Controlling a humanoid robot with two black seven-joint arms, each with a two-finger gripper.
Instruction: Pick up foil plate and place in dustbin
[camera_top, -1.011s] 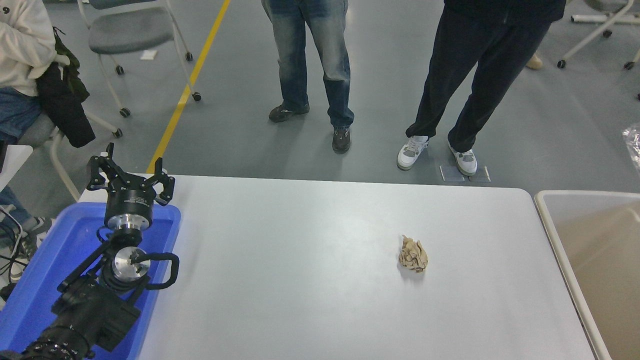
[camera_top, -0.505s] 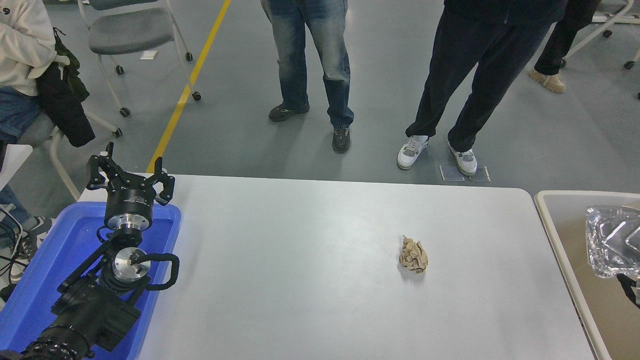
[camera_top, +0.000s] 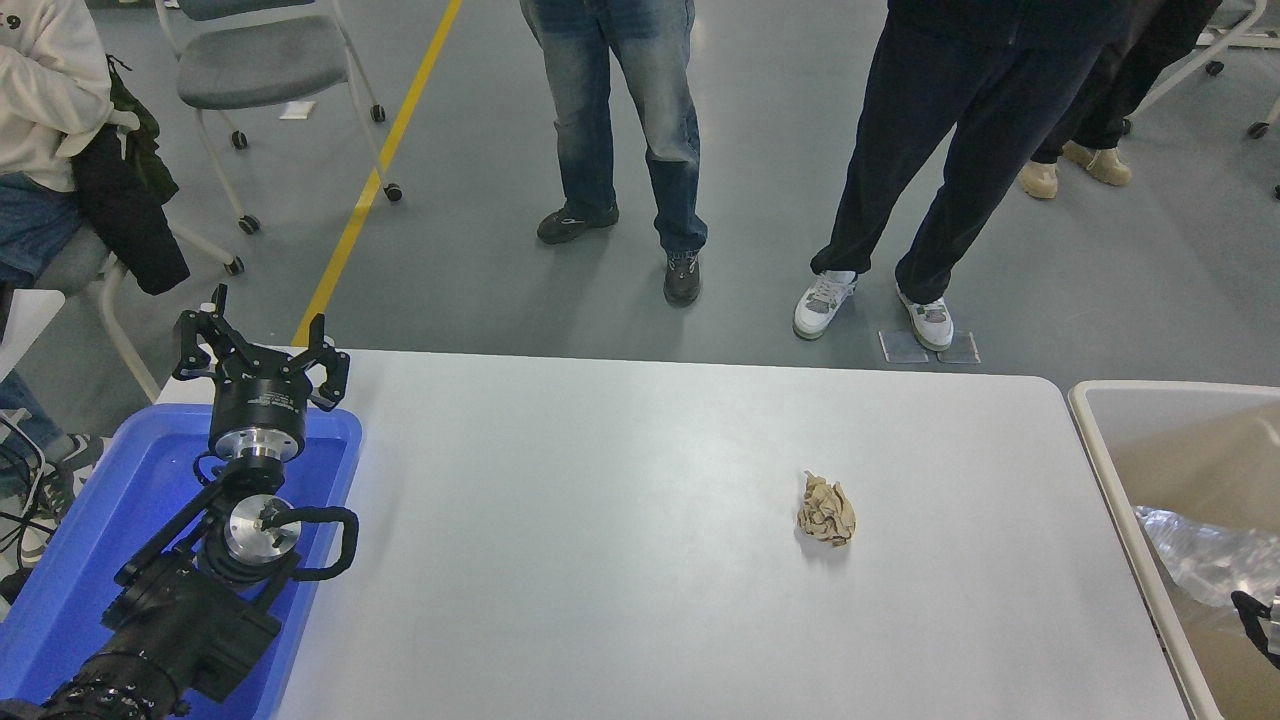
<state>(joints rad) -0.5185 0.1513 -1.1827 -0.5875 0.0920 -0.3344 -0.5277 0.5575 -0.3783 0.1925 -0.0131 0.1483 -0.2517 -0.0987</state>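
One foil plate (camera_top: 1205, 560) inside the one dustbin (camera_top: 1110, 480); left pincer (camera_top: 262, 352) spread wide, right pincer's (camera_top: 1262, 622) state unclear

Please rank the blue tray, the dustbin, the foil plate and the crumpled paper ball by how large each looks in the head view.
1. Blue tray and dustbin: alike, both cut off by the frame edge, so not ranked against each other.
2. Foil plate, lying inside the dustbin, partly cropped.
3. Crumpled paper ball, clearly smallest.
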